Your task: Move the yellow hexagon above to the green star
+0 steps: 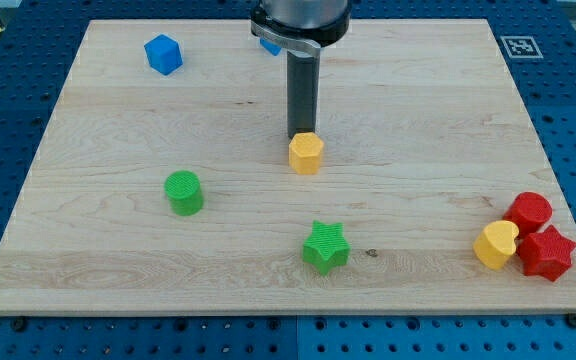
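The yellow hexagon [306, 153] lies near the middle of the wooden board. My tip [300, 136] stands right at its top edge, touching or almost touching it. The green star [325, 247] lies lower on the board, below the hexagon and slightly to the view's right, about a hand's width away. The rod runs straight up from the tip to the arm's dark head at the view's top.
A green cylinder [183, 192] lies left of the hexagon. A blue cube [163, 54] sits at the top left; another blue block [269, 45] is partly hidden behind the arm. A yellow block [495, 244], a red cylinder [529, 212] and a red star [546, 253] cluster at the bottom right.
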Tool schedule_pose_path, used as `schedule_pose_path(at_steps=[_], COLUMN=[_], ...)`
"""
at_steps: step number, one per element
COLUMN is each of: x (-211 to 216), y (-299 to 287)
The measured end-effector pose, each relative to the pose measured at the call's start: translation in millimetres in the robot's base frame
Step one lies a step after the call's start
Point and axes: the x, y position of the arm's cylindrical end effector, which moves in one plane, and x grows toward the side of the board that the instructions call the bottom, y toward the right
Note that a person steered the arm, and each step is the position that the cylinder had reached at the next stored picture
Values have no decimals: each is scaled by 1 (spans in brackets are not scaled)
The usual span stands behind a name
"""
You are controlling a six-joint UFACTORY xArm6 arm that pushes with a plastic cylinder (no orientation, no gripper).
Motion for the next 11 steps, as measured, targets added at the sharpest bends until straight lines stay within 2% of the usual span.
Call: schedule_pose_path(at_steps=[3, 6, 11], x=[0, 20, 24], y=[-55, -44, -29])
